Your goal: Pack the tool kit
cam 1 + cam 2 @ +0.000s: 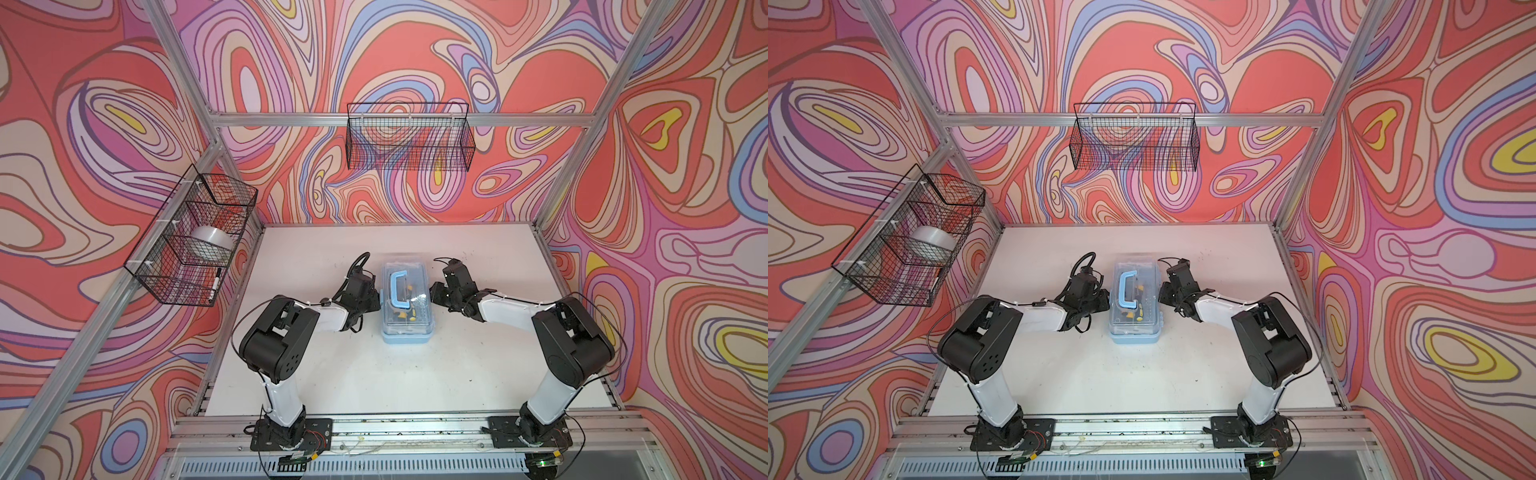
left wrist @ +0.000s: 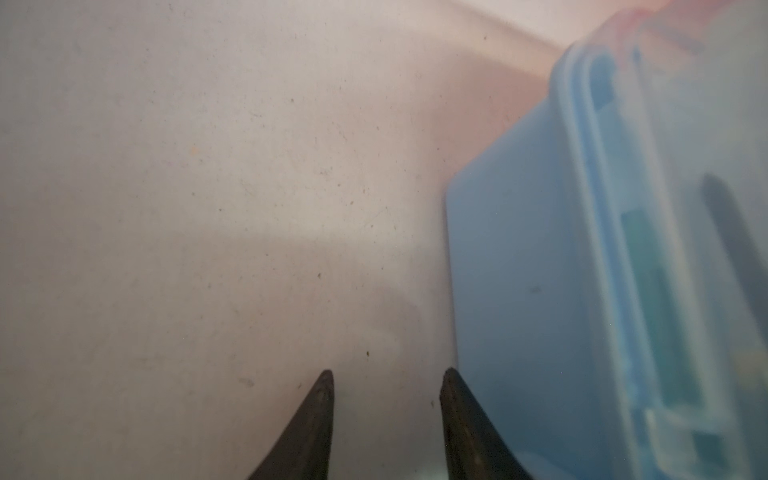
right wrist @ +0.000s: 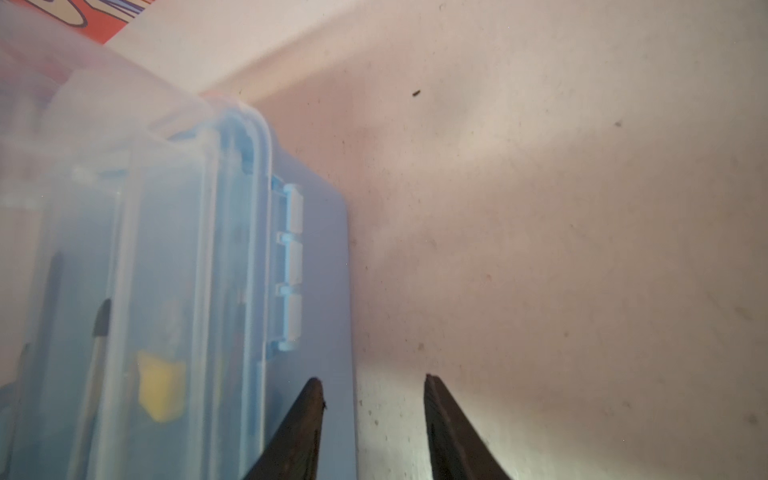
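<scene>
step: press case (image 1: 405, 328) shut (a guess) | left tool (image 2: 386, 376): part-open, empty, case just beside it | right tool (image 3: 372, 380): part-open, empty, likewise | tip: push both sides evenly, case may slide

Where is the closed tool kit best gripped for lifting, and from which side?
On the tool kit, grip the blue handle from above with the left pincer, one finger inside the loop. Its long bar is thin and appears to lie flat along the top, on that arm's side; the body looks too wide.
</scene>
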`<state>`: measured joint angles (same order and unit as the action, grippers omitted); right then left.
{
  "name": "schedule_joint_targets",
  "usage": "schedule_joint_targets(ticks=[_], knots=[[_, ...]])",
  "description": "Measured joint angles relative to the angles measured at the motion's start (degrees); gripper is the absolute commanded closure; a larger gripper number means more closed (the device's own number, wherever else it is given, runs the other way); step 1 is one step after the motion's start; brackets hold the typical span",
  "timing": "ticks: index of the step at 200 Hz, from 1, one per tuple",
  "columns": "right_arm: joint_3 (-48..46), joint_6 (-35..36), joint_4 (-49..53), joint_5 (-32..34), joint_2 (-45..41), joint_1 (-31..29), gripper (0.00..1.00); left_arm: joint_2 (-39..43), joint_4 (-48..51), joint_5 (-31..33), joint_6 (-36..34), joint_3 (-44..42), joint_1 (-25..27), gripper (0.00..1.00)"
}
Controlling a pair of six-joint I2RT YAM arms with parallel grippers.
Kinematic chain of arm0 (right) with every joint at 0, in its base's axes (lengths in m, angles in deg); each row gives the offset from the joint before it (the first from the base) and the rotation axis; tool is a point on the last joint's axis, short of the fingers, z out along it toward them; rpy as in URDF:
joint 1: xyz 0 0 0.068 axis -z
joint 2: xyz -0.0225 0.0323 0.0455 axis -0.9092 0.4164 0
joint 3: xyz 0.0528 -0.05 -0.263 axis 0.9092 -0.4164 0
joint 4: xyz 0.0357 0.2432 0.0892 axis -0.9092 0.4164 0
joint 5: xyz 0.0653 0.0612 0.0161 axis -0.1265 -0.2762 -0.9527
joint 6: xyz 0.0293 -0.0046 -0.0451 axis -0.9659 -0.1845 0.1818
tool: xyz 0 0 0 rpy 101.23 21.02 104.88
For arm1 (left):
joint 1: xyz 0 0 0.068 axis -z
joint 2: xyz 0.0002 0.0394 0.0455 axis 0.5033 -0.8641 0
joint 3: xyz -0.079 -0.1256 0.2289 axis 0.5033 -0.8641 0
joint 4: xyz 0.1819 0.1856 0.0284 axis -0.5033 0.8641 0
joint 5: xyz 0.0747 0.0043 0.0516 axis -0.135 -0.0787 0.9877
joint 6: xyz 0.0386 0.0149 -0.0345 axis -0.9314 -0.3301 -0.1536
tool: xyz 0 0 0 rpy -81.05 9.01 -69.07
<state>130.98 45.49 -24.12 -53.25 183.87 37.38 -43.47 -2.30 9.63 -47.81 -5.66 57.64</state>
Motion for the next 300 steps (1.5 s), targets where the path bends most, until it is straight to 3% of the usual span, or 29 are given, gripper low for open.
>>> schedule_joint_targets(ticks=[102,174,227,272,300], knots=[[-1.70,1.05,4.92,2.10,-3.04,-1.38,0.53,4.11,3.34,0.39,0.20,-0.24,0.37,0.54],[-3.72,3.52,6.86,0.59,-12.09,1.44,0.52,17.18,4.76,2.51,-0.26,-2.32,2.75,0.50],[-2.82,6.36,9.03,1.97,-12.96,3.15,0.52,23.74,7.23,6.16,-0.48,-4.22,2.73,0.47],[-1.25,10.36,11.06,6.67,-17.11,3.19,0.29,32.98,7.72,12.66,-2.45,-8.74,2.75,0.36],[-3.41,13.00,10.43,12.85,-23.17,3.19,0.22,38.51,4.96,19.58,-5.18,-14.45,2.75,0.01]])
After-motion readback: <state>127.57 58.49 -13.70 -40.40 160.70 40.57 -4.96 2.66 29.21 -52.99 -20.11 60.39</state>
